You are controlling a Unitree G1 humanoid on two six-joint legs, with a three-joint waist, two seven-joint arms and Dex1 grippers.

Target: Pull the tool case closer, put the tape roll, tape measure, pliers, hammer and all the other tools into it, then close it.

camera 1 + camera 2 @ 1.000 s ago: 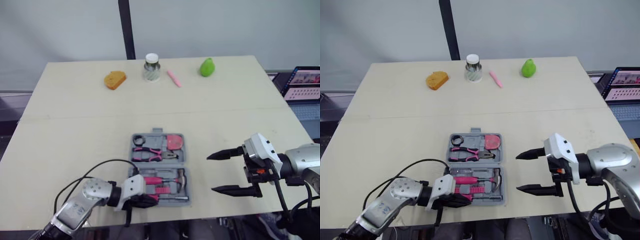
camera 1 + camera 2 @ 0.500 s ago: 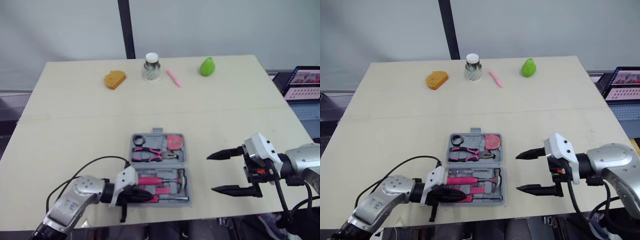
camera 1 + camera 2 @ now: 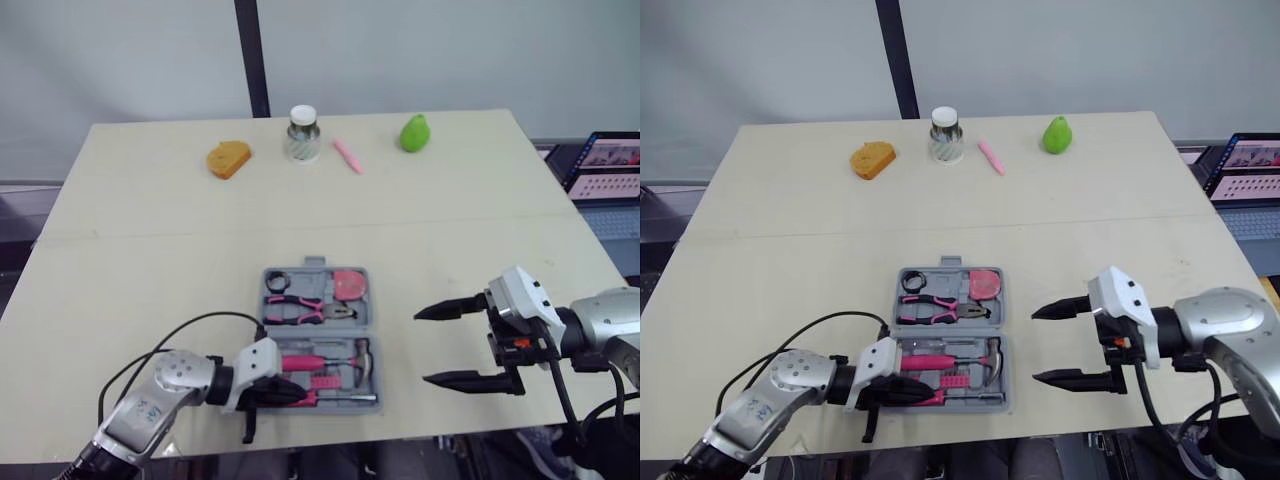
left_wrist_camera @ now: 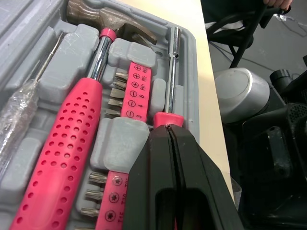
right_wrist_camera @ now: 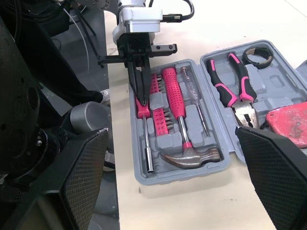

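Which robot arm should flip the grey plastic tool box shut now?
Probably the right. The right gripper hangs open just beside the grey plastic tool case, while the left gripper is shut, tips at the pink-handled driver inside the near half.

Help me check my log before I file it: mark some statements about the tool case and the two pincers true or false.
1. The tool case lies open on the table. True.
2. The hammer lies on the table beside the case. False: it sits in the case's near half.
3. The right pincer is open and holds nothing. True.
4. The left pincer grips the pliers. False: it is shut, with its tips at the handle of the pink driver; the pliers lie in the far half, apart from it.
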